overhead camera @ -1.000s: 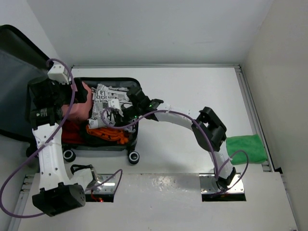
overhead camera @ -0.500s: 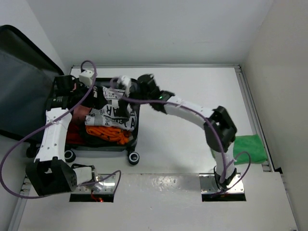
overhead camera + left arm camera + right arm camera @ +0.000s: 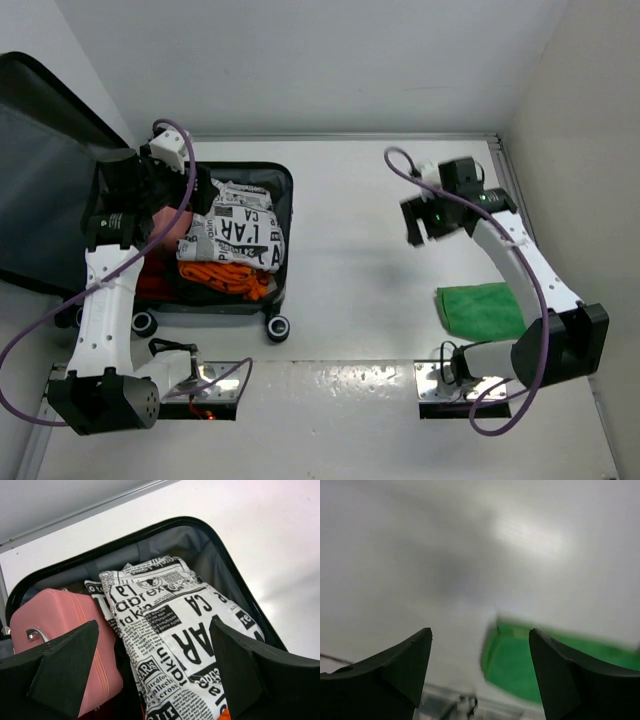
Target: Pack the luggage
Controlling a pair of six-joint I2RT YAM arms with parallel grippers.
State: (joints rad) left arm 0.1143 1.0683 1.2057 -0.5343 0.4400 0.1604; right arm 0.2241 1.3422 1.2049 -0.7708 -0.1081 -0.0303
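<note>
In the top view, the small hard-shell wheeled suitcase lies open at the left of the frame, its lid leaning back into the upper left corner. Its tub holds a folded newspaper-print cloth, an orange bundle, a small pink box and something red at the lower left. The left gripper hangs over the tub's far left. The right gripper is at the right of centre, well apart from the case. A folded green cloth lies on the white table at the lower right, so packing looks mostly done, with this piece and closing the lid left.

The left wrist view shows wide-spread empty jaws above the printed cloth and pink box.

The right wrist view, though blurred, shows parted jaws holding nothing, with the green cloth at the lower right.
</note>
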